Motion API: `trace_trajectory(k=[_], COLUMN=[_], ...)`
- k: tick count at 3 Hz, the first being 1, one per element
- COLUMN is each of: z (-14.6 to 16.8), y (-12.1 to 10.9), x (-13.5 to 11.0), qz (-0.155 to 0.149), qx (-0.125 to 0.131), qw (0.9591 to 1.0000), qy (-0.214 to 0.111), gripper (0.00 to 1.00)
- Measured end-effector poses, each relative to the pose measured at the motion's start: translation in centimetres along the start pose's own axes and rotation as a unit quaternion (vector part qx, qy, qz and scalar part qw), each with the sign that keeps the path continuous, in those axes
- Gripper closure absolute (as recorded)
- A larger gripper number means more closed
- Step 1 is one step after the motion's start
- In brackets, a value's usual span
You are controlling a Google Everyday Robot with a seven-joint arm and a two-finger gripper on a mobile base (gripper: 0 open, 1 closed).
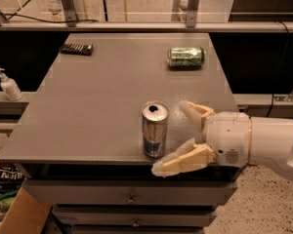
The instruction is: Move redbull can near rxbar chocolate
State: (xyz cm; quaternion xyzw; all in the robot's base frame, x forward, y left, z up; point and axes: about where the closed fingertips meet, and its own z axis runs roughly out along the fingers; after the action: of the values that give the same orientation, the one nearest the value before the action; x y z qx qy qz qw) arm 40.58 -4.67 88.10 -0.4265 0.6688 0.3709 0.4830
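Observation:
The redbull can (154, 129) stands upright near the front edge of the grey table (102, 96), silver with blue and red markings and an open top. The rxbar chocolate (76, 48) lies flat at the table's far left corner, a small dark bar. My gripper (172, 137) comes in from the right at the front edge, open, with its pale fingers (183, 161) spread just right of the can. One finger is behind the can's right side and one is in front and lower. It is not closed on the can.
A green can (186, 56) lies on its side at the far right of the table. A white pump bottle (9, 85) stands on a ledge to the left. Drawers (132, 198) are below the table front. A cardboard box (19, 218) sits on the floor at lower left.

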Motion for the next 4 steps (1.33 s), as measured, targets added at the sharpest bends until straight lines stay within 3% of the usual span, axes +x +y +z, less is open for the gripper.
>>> trace_trajectory(k=[1, 2, 4], z=[2.7, 4.4, 5.1], y=[0.7, 1.0, -1.0], x=[0.4, 0.6, -1.0], qz=[0.006, 0.014, 0.024], qx=[0.0, 0.001, 0.033], qw=[1.0, 0.9999, 0.9984], qy=[-0.005, -0.011, -0.039], gripper=[0.0, 0.18, 0.65])
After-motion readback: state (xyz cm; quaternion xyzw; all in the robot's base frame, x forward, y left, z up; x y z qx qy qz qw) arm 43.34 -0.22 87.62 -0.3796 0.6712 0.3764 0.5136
